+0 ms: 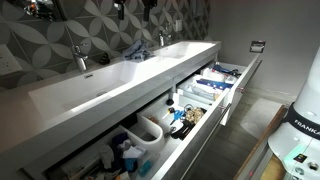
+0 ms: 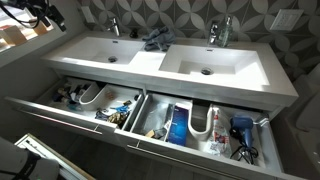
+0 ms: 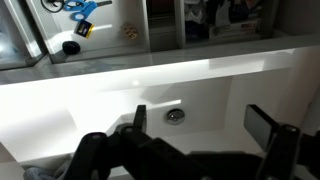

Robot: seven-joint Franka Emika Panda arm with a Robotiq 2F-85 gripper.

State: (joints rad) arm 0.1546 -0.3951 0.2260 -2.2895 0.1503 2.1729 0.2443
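Observation:
In the wrist view my gripper [image 3: 200,125] is open and empty, its two dark fingers spread wide above a white sink basin [image 3: 90,100]. The round metal drain [image 3: 175,115] lies between the fingers, nearer one of them. Nothing touches the fingers. A bluish crumpled cloth [image 3: 40,172] shows at the lower edge of the wrist view; it also lies on the counter between the two faucets in both exterior views [image 2: 155,40] [image 1: 135,50]. A dark part of the arm [image 2: 30,12] shows at the top corner of an exterior view.
The long white double-basin vanity [image 2: 240,72] has two faucets [image 2: 113,26] [image 2: 220,30]. Below it two wide drawers [image 2: 90,100] [image 2: 200,125] stand pulled open, full of toiletries, with a hair dryer [image 2: 240,128] and scissors [image 3: 80,10]. The robot base [image 1: 300,130] stands beside the vanity.

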